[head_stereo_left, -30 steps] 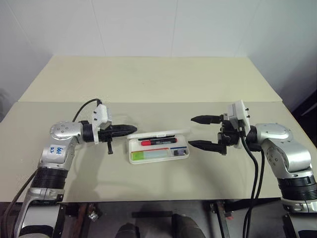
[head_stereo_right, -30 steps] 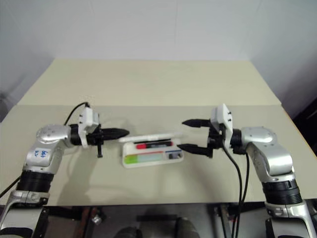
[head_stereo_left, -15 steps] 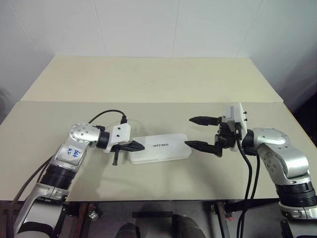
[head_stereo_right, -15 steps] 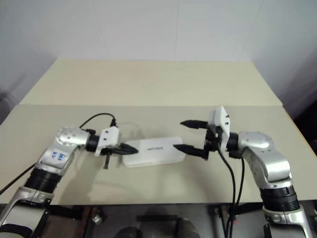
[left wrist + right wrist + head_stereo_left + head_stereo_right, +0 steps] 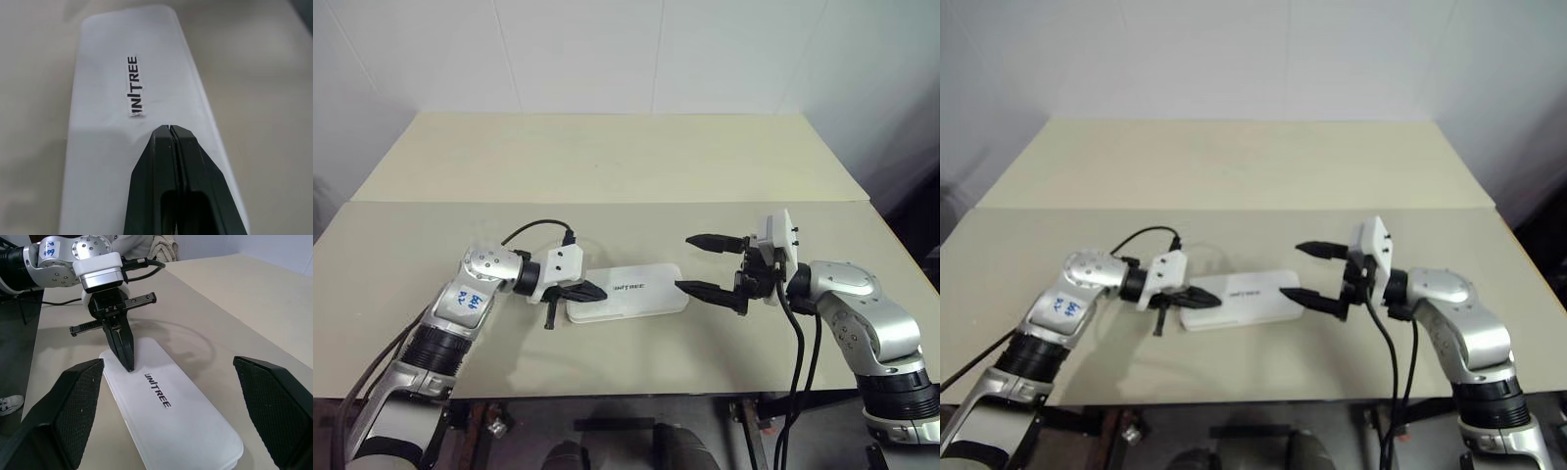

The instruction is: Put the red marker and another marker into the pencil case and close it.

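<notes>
Lid down on the pencil case [image 5: 626,291], mid-table, lettering up.
Left gripper [image 5: 591,291], fingers pressed together and empty, presses one end; the push could skid the case or leave the lid unlatched. Right gripper [image 5: 705,264] hangs wide apart by the other end. Beige table [image 5: 607,157], white walls.

The pencil case [image 5: 626,291] lid is now shut, left hand [image 5: 599,293] on it

The closed pencil case [image 5: 626,291] hides its contents; whether the left fingertips [image 5: 128,363] touch its lid is unclear.
</notes>
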Robot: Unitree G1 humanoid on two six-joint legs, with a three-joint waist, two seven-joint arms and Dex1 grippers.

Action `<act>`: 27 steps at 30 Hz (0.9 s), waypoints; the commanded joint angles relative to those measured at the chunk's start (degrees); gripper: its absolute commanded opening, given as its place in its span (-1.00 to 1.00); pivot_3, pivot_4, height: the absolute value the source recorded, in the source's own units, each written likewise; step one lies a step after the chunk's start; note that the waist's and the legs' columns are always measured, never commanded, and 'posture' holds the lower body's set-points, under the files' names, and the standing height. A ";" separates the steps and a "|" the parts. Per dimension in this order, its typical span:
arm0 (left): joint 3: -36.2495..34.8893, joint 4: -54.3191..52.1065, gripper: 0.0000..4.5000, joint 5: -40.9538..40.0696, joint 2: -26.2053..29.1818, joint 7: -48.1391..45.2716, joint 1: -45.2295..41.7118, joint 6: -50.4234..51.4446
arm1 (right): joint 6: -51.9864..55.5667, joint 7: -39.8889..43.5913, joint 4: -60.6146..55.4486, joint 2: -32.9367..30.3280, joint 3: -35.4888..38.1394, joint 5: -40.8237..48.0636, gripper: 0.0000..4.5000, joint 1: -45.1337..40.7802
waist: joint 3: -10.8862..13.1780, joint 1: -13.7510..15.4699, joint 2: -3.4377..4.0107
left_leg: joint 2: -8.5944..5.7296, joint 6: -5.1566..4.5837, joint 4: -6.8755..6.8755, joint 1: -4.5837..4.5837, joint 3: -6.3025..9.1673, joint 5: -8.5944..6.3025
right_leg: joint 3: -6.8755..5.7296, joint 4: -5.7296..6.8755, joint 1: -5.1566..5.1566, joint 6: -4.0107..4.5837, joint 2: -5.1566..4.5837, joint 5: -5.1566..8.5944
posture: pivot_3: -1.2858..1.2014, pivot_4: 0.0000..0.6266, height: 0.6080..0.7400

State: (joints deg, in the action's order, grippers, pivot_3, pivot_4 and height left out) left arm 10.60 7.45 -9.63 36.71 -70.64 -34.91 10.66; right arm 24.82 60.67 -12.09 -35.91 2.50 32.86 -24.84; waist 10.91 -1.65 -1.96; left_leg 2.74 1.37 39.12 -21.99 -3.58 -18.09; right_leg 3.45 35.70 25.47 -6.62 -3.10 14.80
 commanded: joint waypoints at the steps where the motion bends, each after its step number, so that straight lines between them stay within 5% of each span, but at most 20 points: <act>1: -8.08 -3.35 -1.00 -7.46 0.95 0.08 1.02 0.73 | -1.75 1.70 0.25 -0.86 1.04 0.30 1.00 -0.57 | 0.00 0.05 0.00 | 0.01 0.00 0.00 -0.02 0.03 0.00 | -0.02 0.02 0.01 0.00 0.01 0.00 | 0.03 -0.52 1.00; 7: -20.68 -4.78 -1.00 -15.05 5.71 2.11 4.92 4.45 | -4.22 4.89 5.12 -3.23 1.90 -1.26 1.00 -2.67 | 0.00 -0.02 0.00 | 0.01 -0.01 0.00 -0.02 0.03 0.00 | -0.02 -0.04 0.00 0.00 0.00 0.00 | 0.03 -0.52 1.00; 21: -25.07 -5.01 0.99 -18.46 9.74 0.91 10.72 5.38 | -8.33 8.24 7.20 -8.22 4.94 -2.55 1.00 0.28 | 0.00 0.09 0.00 | 0.01 0.00 -0.01 -0.05 0.03 0.00 | -0.04 -0.11 0.00 0.00 -0.01 0.00 | 0.03 -0.52 1.00; 27: -25.46 -2.28 0.99 -16.67 10.51 0.66 10.87 2.40 | -11.44 10.07 10.60 -10.72 6.31 -3.61 1.00 0.65 | 0.00 0.00 0.00 | 0.01 0.00 -0.01 0.00 -0.01 0.00 | -0.02 -0.09 0.00 0.01 -0.01 0.01 | 0.03 -0.52 1.00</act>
State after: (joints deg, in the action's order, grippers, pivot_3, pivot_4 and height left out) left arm -13.40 4.64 -26.62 45.82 -69.98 -24.10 14.81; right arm 15.17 69.66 -1.46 -45.24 6.79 29.31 -24.01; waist 10.91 -1.65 -1.96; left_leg 2.75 1.37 39.11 -21.98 -3.59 -18.09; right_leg 3.43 35.61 25.47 -6.60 -3.10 14.81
